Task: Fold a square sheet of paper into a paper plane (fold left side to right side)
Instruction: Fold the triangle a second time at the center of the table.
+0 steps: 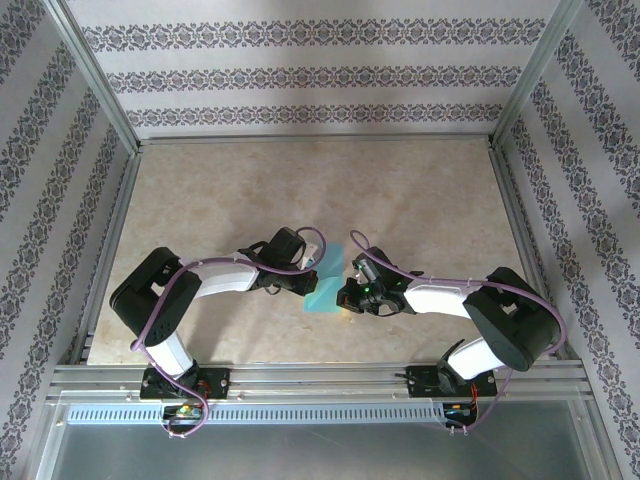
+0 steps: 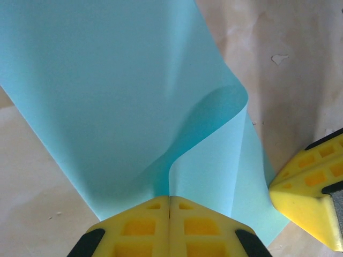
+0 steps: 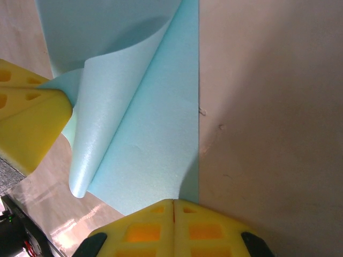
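Fingers (image 2: pixel 142 227) of left gripper (image 2: pixel 170 206) clenched on the curled edge of the paper sheet (image 2: pixel 107 80) lying on the table (image 1: pixel 400 200), right gripper (image 3: pixel 173 208) clenched shut at its flat corner; we judge it light, floppy, best held by edges.

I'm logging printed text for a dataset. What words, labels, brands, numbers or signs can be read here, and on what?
None can be read.
The sheet of paper is plain teal, unmarked on both faces that show.
The wallpaper carries only a floral stripe pattern, no letters.
The table is bare marbled beige, with no sign.
Any label on the arms is too small to read from above.
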